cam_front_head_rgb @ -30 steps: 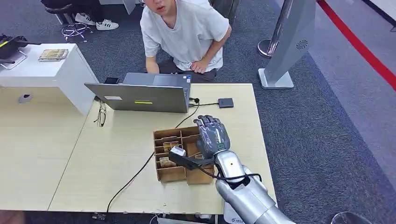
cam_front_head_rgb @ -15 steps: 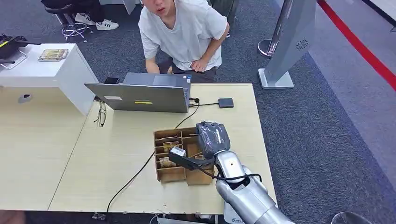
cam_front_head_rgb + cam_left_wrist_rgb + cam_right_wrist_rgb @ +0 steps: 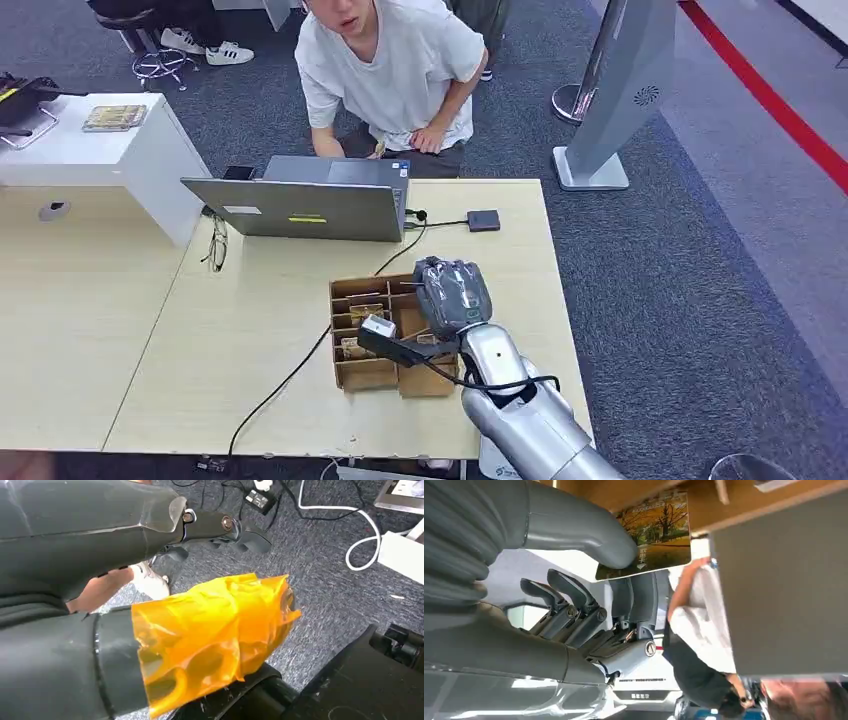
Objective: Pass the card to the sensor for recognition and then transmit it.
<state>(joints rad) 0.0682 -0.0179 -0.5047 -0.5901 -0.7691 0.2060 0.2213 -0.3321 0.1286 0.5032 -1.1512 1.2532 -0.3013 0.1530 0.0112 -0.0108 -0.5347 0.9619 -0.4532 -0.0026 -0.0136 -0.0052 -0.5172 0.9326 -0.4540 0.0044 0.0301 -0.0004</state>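
Pinching a card (image 3: 651, 532) between thumb (image 3: 579, 527) and the darker fingers (image 3: 639, 597), the right hand (image 3: 453, 295) is sitting over the cardboard divider box (image 3: 375, 372) on the pale wooden table (image 3: 200, 350). Item, card: printed with a yellow-leaved tree scene, lying at the mouth of the box in the right wrist view; whether it is fully free of its compartment cannot be told. Item, box: more cards are standing in the compartments on the robot's left (image 3: 360, 315). Item, sensor: probably the small dark pad (image 3: 483, 220) cabled beside the grey laptop (image 3: 300, 208), near the far table edge and well apart from the hand. Item, left hand (image 3: 215, 635): it is hanging off the table, its fingers wrapped in orange film over grey carpet, and they are open. Item, person (image 3: 395, 70): is leaning in behind the laptop. Handling note, as a judgement: the pinch is covering one corner only, so the card is likely to swivel; lifting straight up until it clears the dividers, then carrying it flat and low toward the pad, is looking safest. Care is needed around the black cable (image 3: 290, 375) crossing the table.
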